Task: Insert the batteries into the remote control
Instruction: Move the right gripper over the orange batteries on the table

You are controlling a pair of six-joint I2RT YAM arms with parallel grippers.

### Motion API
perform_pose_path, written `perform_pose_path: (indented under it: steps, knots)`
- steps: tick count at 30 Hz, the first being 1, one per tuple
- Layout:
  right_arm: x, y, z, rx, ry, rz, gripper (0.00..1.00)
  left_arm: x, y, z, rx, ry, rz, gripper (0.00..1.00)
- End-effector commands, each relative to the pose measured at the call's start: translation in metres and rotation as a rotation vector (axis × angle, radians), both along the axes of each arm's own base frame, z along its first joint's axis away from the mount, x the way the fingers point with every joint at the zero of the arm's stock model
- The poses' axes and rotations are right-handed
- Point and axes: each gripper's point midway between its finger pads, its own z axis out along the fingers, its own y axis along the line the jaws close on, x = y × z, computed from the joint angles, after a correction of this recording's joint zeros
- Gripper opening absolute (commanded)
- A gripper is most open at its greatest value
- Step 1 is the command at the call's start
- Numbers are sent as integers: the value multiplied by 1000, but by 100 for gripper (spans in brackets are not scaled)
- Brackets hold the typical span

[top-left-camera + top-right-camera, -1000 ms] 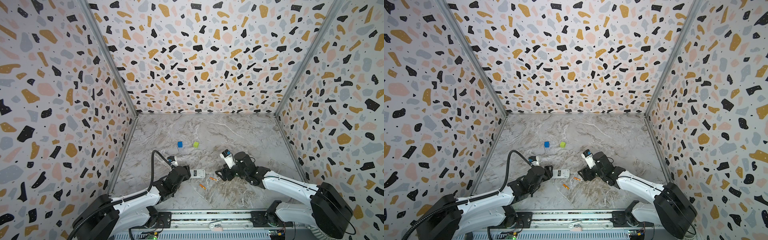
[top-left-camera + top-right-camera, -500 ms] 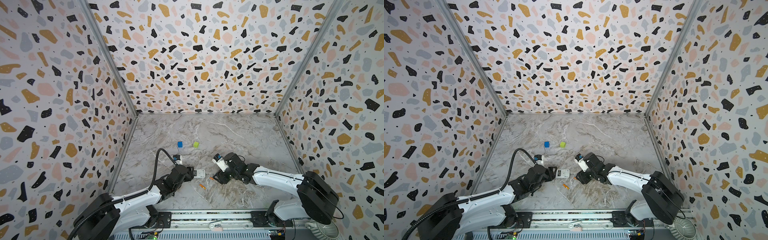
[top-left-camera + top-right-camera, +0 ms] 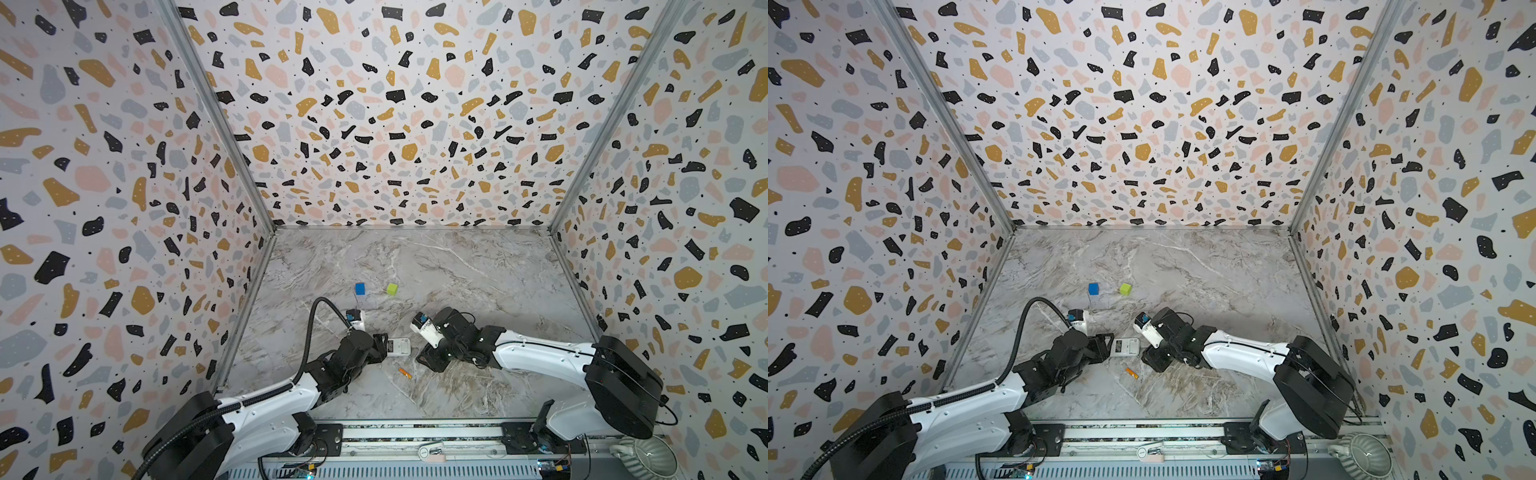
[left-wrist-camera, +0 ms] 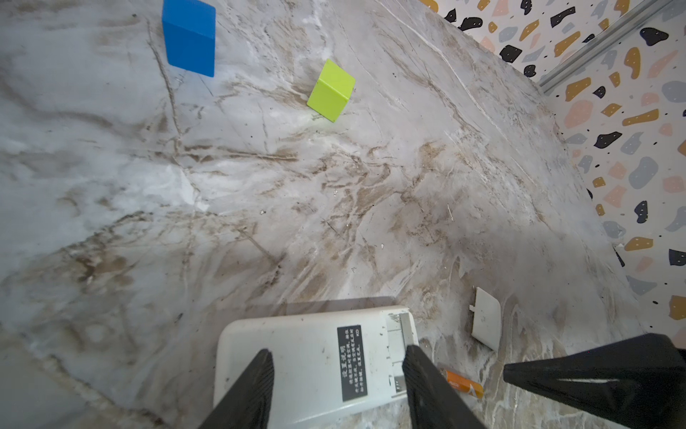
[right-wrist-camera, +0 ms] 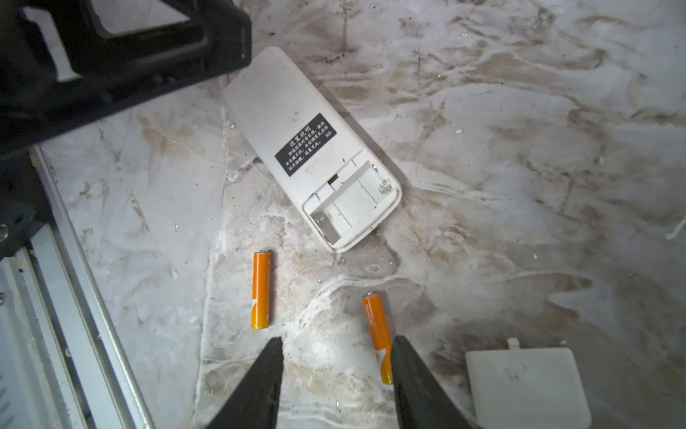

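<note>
The remote control [image 5: 308, 148] lies white back up on the marble floor, its battery compartment [image 5: 349, 204] uncovered and empty. My left gripper [image 4: 337, 351] is open and hovers over the remote's back [image 4: 315, 356], at its left end in both top views [image 3: 380, 345] [image 3: 1104, 345]. Two orange batteries lie on the floor near the compartment end. One battery [image 5: 378, 334] lies between the fingertips of my open right gripper [image 5: 336, 343], close against one finger. The second battery [image 5: 261, 289] lies just outside the jaws, also visible in both top views [image 3: 404, 372] [image 3: 1132, 372].
The white battery cover [image 5: 527, 386] lies loose beside my right gripper. A blue cube [image 3: 360, 288] and a green cube [image 3: 391, 289] stand farther back. The front rail [image 3: 415, 432] borders the floor, with patterned walls on three sides.
My right arm has swung left and down over the batteries, covering one of them in the top views, and its jaws have narrowed. The left gripper edged up to the remote's end.
</note>
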Motion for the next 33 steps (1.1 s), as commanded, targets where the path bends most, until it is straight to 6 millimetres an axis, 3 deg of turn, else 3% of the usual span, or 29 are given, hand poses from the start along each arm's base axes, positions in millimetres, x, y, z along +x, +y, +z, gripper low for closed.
perform_pose_path:
  steps: [1, 7, 14, 23, 33]
  knots:
    - [11, 3, 8, 9, -22, -35, 47, -2, 2, 0, 21, -9, -14, 57]
    - [1, 22, 17, 72, -2, 25, 45, -3, 2, 1, 6, -4, -11, 55]
    - [-15, 18, 14, 54, -11, 78, 45, -6, 0, -3, 15, 18, -29, 55]
    - [-33, 31, 7, 52, 27, 116, 43, -6, 2, -4, 13, 21, -15, 54]
    - [-40, 32, 2, 35, 37, 122, 39, -7, 6, -8, 21, 25, 0, 54]
